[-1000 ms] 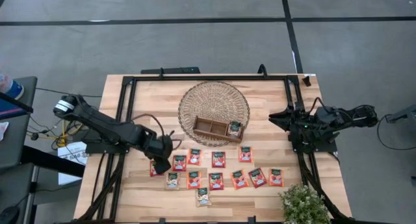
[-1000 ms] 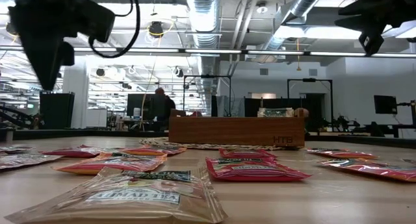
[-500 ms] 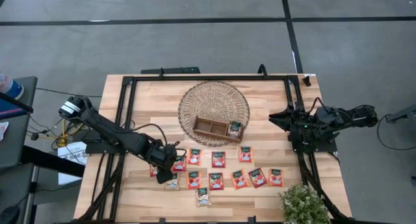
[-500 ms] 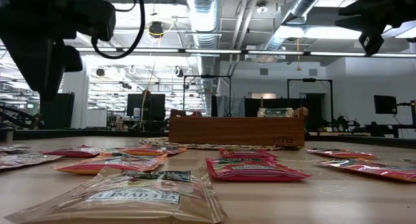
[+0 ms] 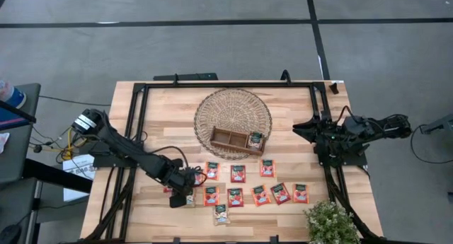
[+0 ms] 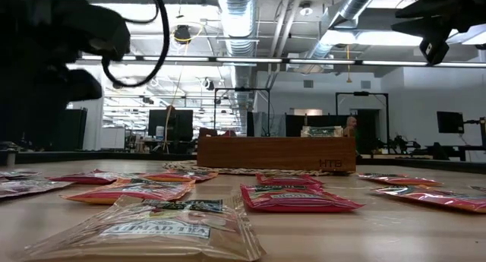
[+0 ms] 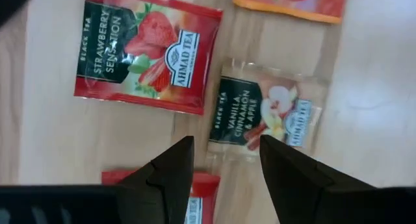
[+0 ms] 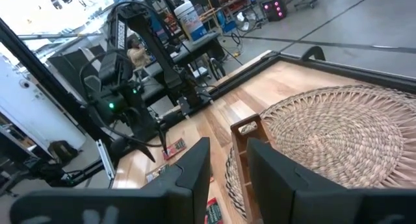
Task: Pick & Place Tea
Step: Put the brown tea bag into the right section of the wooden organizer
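Left gripper (image 7: 221,160) now low over the sachets, near the bench's (image 5: 163,102) front-left corner.
Since a second ago it slid toward the front edge and dropped; fingers parted, nothing gripped, straddling the edge of a beige tea sachet (image 7: 268,117), strawberry sachet (image 7: 146,50) just beside. Other sachets (image 5: 238,173) unmoved, in rows along the front edge; one sits in the wooden tray (image 5: 236,139) on the wicker mat (image 5: 233,106). Right gripper (image 8: 227,162) parked at the right edge, unchanged, fingers slightly apart, empty.

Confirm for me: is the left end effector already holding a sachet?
No: in the left wrist view the left end effector hangs open above the beige sachet, which lies flat on the table, ungripped.
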`<state>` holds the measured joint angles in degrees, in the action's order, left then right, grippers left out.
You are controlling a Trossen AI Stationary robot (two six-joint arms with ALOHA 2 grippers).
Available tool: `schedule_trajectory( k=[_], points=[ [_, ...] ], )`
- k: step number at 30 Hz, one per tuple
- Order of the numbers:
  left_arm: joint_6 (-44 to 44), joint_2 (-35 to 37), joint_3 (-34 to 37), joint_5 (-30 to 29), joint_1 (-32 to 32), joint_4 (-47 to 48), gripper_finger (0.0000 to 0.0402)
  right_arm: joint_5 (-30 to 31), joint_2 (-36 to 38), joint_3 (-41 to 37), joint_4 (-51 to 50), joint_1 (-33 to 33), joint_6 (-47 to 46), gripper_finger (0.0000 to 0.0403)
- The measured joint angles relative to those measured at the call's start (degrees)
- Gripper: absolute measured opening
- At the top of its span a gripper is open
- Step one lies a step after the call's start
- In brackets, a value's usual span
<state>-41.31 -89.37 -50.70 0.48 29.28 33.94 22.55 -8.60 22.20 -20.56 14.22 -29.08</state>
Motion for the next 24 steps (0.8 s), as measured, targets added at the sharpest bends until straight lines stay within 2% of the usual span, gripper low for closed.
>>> schedule_trajectory(
  k=[12, 24],
  points=[
    [-0.34, -6.33, -0.03, 2.28, 0.0, -2.27, 0.0167, -0.07, 0.0, 0.0, -0.15, 0.0, 0.02, 0.0093],
    [-0.31, -6.62, -0.07, 1.36, -0.02, -2.88, 0.0167, -0.17, 0.0, 0.0, -0.44, 0.0, 0.13, 0.0093]
  ],
)
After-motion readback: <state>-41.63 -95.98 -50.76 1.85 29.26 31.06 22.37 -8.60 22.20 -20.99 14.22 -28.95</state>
